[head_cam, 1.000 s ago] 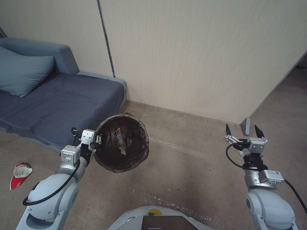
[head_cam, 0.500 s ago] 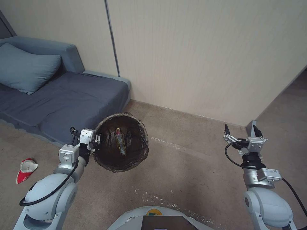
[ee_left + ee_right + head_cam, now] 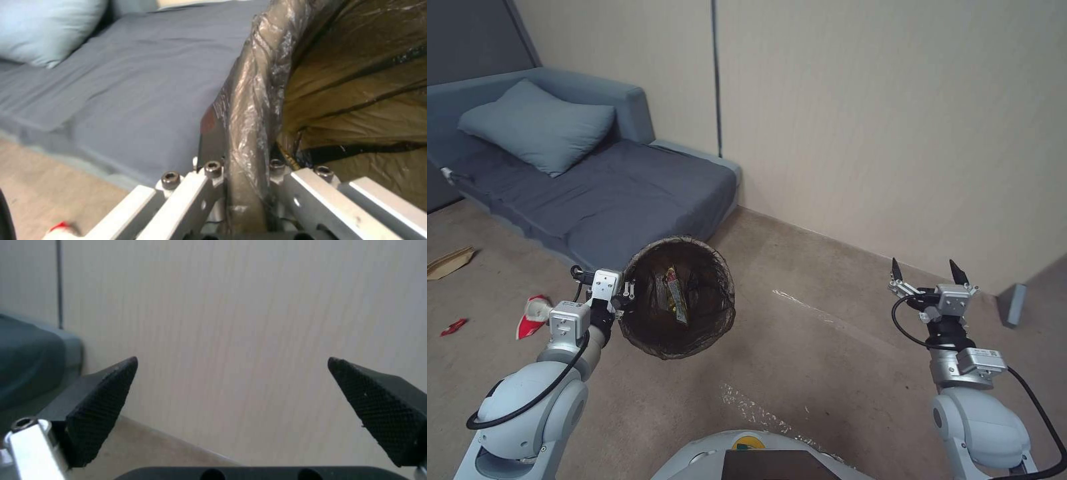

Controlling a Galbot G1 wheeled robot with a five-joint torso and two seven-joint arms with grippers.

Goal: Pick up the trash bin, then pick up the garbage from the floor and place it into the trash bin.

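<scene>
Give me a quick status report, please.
Left gripper shut on trash bin rim, bin aloft. Right gripper open, empty. Red-and-white wrapper on floor by sofa.

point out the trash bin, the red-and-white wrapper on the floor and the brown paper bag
trash bin point(image 3: 720, 313), head view, bag-lined rim
red-and-white wrapper point(image 3: 532, 317), head view, its middle
brown paper bag point(image 3: 447, 262), head view, its middle

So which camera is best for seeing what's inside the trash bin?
The head view. It looks down into the trash bin, held up by the left gripper at its rim, with wrappers inside. The left wrist view gives a close look at the bagged rim in that gripper and some liner. The right wrist view faces the wall.
</scene>
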